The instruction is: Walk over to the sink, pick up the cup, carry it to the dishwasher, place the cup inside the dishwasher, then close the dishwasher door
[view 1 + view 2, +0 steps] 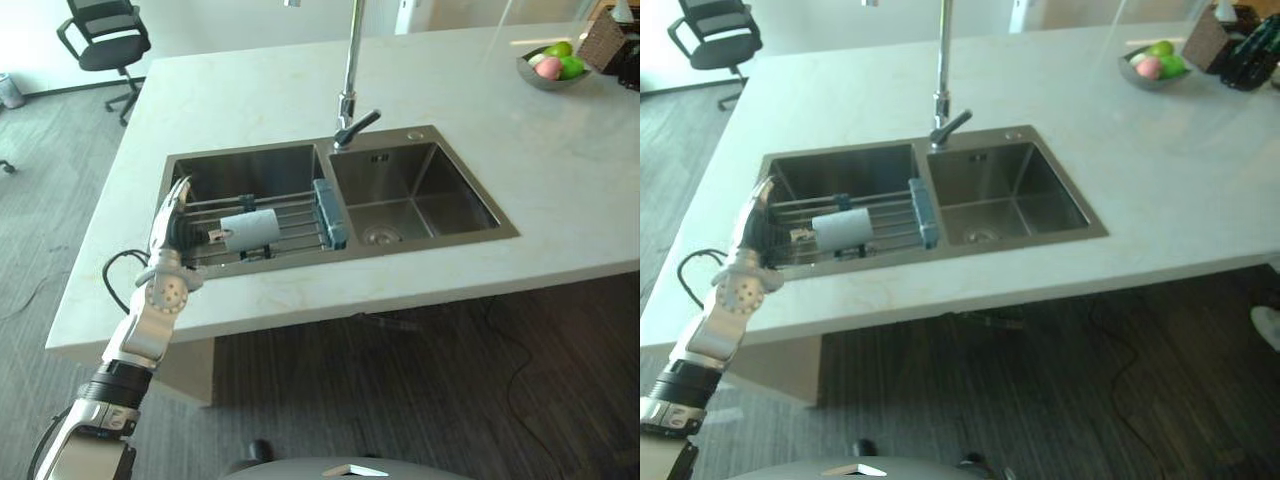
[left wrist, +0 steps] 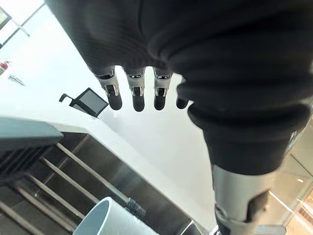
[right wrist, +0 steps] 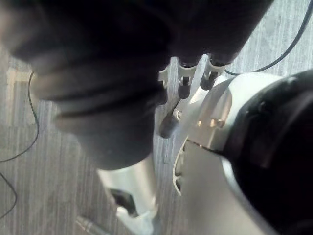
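Left eye view: a pale stone table (image 1: 560,180) spans the scene, with grey floor on its near side. An office chair (image 1: 103,40) stands on the floor beyond the table's far left corner. A steel double sink (image 1: 420,190) is set into the table, and a tall faucet (image 1: 350,70) rises behind the divider between the two basins. The right basin holds nothing but its drain. A rack (image 1: 300,215) of metal rods with a blue end piece spans the left basin. A bowl (image 1: 530,76) of fruit sits well apart at the table's far right.

The left hand (image 1: 170,230) reaches over the left edge of the left basin. Its fingers (image 2: 138,95) are straight and side by side, and they grip nothing. The right hand (image 3: 183,88) appears in the right wrist view above the floor, with its fingers loosely extended and holding nothing.

The cup (image 1: 250,229) is white and lies on its side on the rack in the left basin. It is just to the right of the left hand, and a small gap separates them. In the left wrist view the cup's rim (image 2: 105,220) shows beyond the fingers, and neither fingers nor thumb enclose it.
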